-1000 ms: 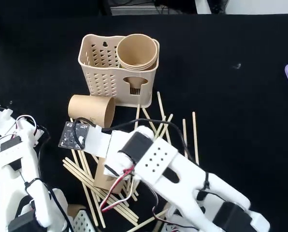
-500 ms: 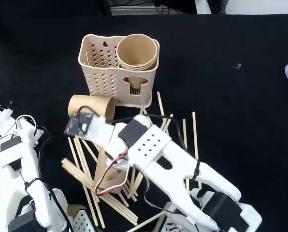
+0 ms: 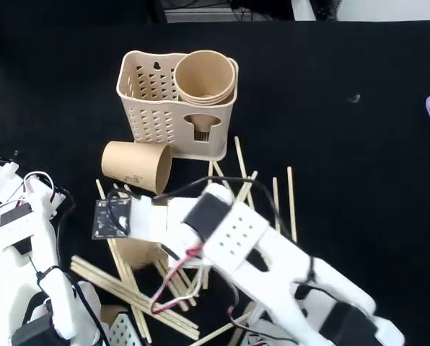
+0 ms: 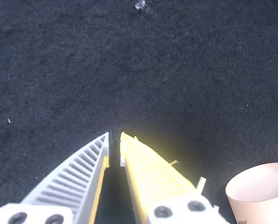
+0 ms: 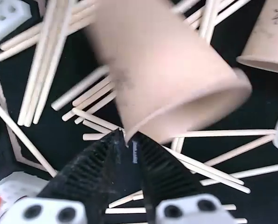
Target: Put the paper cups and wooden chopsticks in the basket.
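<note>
Pinching a paper cup (image 5: 162, 79) by its rim, my right gripper (image 5: 128, 140) nearly closed, over the scattered chopsticks (image 3: 290, 202). Some stacked cups (image 3: 204, 76) already sit in the basket (image 3: 150, 108); the loose cup (image 3: 135, 166) and those sticks still need doing. My left gripper (image 4: 114, 140) is closed, empty.

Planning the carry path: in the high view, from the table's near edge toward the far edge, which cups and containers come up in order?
Held paper cup → paper cup lying on its side → basket.

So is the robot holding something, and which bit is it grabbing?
Yes. The right tool pinches a paper cup by the edge of its open rim. The left tool is shut and holds nothing.
</note>
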You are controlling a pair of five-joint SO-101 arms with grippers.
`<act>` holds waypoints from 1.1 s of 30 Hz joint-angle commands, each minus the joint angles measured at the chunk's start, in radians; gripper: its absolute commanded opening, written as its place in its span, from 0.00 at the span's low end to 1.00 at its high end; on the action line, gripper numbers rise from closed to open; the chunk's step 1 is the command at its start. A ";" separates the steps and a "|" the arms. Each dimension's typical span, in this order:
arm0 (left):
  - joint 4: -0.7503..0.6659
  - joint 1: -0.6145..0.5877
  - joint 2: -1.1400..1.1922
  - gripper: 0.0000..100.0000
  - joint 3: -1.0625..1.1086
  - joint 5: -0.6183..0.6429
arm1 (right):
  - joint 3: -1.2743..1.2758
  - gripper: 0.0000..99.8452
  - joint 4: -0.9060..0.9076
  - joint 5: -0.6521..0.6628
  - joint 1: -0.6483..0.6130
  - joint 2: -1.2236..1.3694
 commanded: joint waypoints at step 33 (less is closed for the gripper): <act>-0.017 0.001 -0.026 0.05 -0.012 0.006 | 0.059 0.01 -0.146 0.411 1.122 -0.225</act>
